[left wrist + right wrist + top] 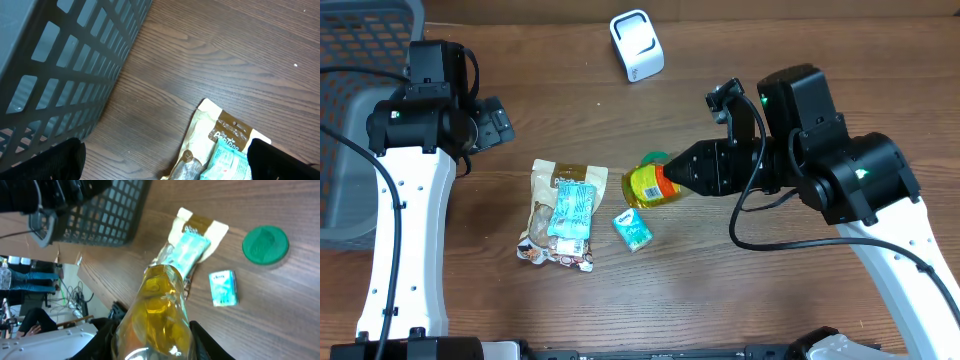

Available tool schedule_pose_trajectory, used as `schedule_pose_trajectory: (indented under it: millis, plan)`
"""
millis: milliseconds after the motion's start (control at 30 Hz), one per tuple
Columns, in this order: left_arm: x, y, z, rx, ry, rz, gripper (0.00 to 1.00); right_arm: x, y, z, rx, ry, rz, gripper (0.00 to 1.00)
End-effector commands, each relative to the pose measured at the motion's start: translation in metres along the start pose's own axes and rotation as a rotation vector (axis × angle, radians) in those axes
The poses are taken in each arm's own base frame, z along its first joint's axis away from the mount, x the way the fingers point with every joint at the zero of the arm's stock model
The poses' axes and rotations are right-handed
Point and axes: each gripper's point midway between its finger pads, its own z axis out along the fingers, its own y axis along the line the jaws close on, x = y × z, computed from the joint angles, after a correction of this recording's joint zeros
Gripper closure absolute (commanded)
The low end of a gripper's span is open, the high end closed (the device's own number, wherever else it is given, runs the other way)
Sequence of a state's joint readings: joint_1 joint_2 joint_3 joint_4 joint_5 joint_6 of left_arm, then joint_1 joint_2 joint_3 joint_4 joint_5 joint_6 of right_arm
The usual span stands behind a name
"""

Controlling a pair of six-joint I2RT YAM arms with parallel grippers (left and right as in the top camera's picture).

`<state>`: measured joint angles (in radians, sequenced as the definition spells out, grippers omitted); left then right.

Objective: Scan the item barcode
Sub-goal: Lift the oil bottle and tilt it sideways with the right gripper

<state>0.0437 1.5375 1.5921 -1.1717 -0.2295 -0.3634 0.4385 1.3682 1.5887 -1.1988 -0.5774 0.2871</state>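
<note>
In view are one bottle of yellow liquid (650, 186), one tan snack pouch (558, 172), one teal packet (572, 208), one small teal box (632, 229), one green round lid (265, 244), one white scanner (637, 45) and one grey basket (360, 40).

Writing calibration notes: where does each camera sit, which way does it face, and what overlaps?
Overhead: above the table, facing straight down; shows the left arm, right arm, left fingers and right fingers.
Left wrist: on the left arm, facing down at the basket wall and snack bag; the left fingers, open, fill the lower corners.
Right wrist: on the right arm, looking along the yellow bottle that the right fingers hold, toward the table and left arm.
Shared: all three show the snack bag and basket.
</note>
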Motion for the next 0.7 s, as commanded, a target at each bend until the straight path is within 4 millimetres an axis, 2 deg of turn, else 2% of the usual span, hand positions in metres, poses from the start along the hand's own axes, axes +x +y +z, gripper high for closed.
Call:
schedule_pose_trajectory:
  millis: [0,233,667]
  plan:
    - [-0.004,0.003,-0.004,-0.009,-0.018,0.007,0.00,0.003,0.009,-0.006,-0.035,0.008,-0.042,0.93]
    - [-0.004,0.003,-0.004,-0.009,-0.018,0.007,0.01,0.033,0.030,-0.010,-0.188,0.121,-0.219,0.93]
    - [-0.004,0.003,-0.004,-0.009,-0.018,0.007,0.01,0.028,0.038,-0.011,-0.233,0.093,-0.301,0.93]
